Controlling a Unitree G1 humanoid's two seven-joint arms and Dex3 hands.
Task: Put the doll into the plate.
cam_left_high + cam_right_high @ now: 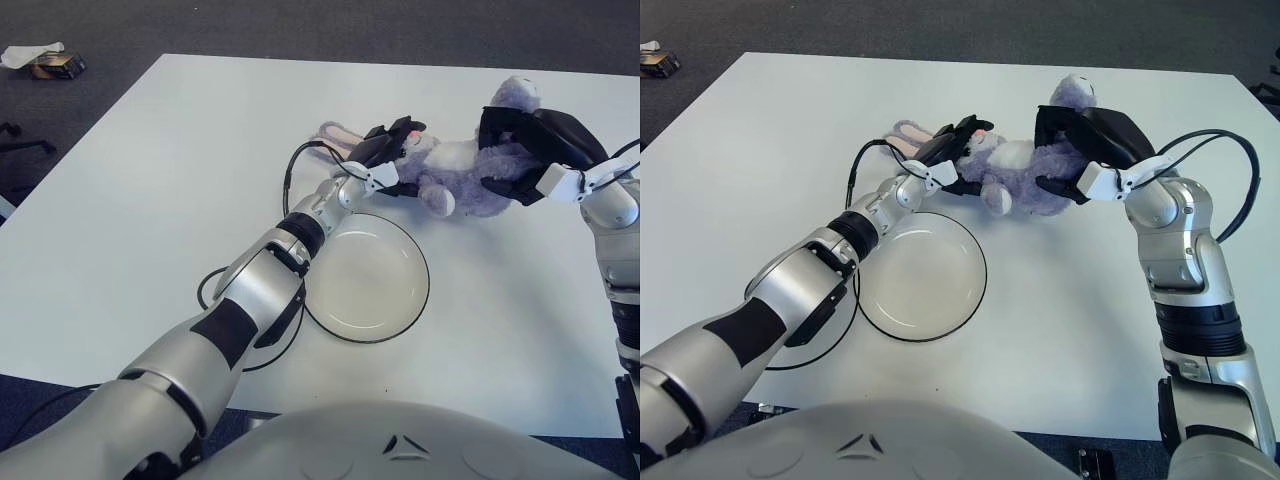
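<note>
Plate (400, 310) sits centre frame, slightly below middle, on the white table (150, 180): off-white with a dark rim, nothing in it. A black cable (290, 175) loops beside the left forearm, just left of the plate.

Left hand (385, 150) shows just above the plate's upper rim, centre frame. Its dark fingers (398, 127) are around the head end of the plush rabbit doll (450, 170), next to the pink-lined ears, which trail off to the upper left. Whether it is gripping yet, and how firmly it bites, cannot be told.

Doll is purple and white and lies stretched across upper centre, just beyond the plate's far rim and a little right of it. Long axis runs roughly left to right: head left, body and hind end right, one foot poking up at upper right. Whether it is touching the table or raised just off it cannot be told. It is not over the plate.

Right hand (1085, 150) is at upper right, fingers closed over the doll's rear half from the right, palm covering the body.

Key relation: the doll spans between the two hands, one at each end, and the plate lies toward the bottom of the frame from it. Judgement: the coming move is the right hand letting go of the rear, once the left hand has hold of the head end. Left hand is nearer the plate, so the head end would likely arrive first.
</note>
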